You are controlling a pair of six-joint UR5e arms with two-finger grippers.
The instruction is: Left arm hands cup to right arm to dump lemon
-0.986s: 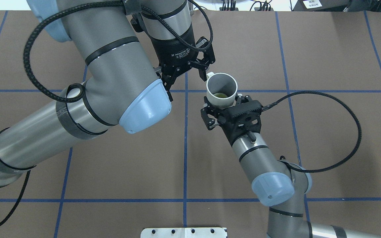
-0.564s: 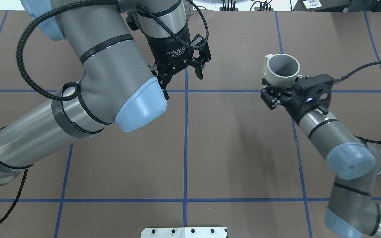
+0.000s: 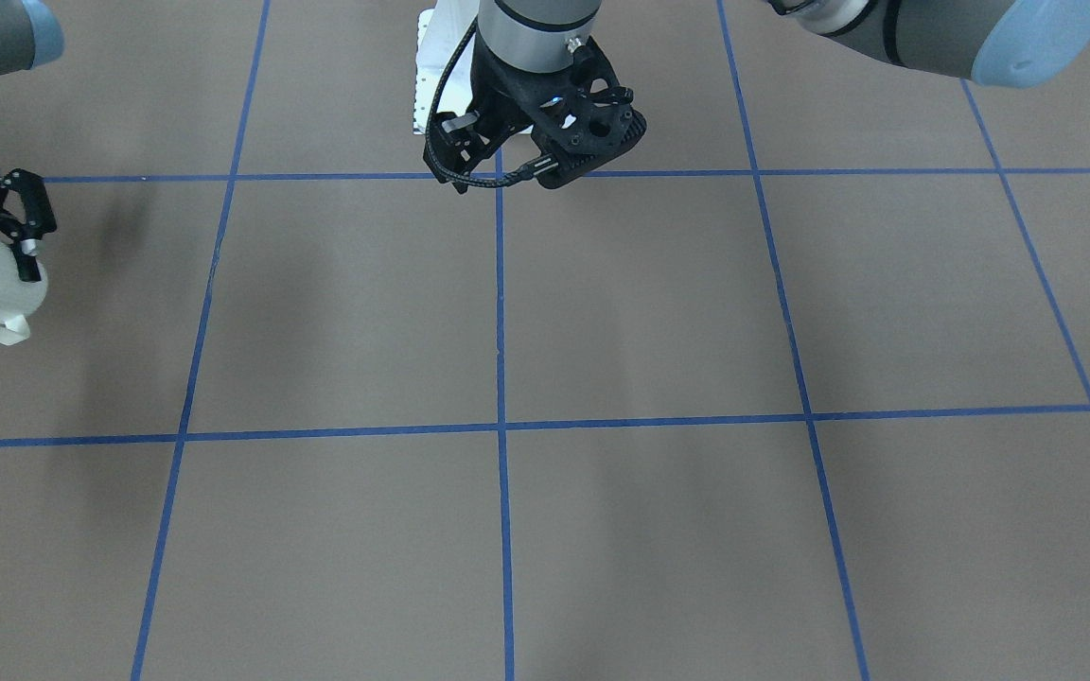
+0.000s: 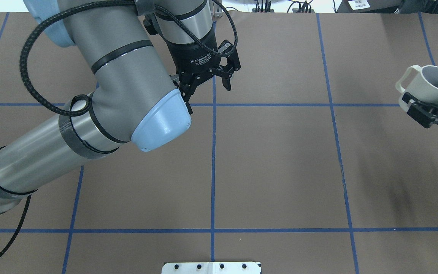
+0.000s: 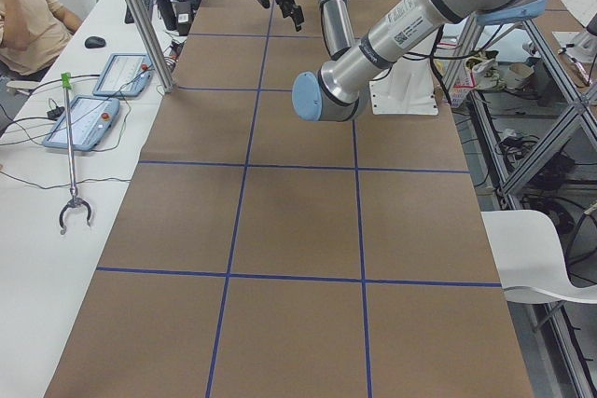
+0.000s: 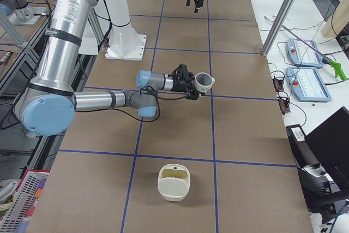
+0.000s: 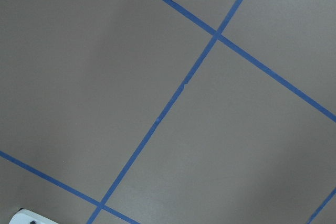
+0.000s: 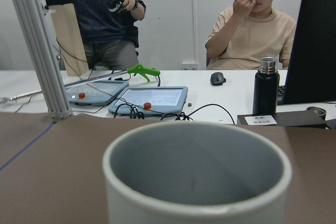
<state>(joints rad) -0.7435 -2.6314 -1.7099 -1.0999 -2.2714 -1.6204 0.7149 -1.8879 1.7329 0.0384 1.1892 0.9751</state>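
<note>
The right tool (image 4: 432,103) is cut off at the edge. The cup (image 4: 428,86) hides its own bottom behind its rim.

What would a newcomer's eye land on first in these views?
The off-white cup, held in the air at the overhead view's far right edge, clamped in the right tool. Then the big left arm filling that view's upper left, the left tool open and empty above a blue tape crossing. No lemon shows in the cup's visible inside.
</note>
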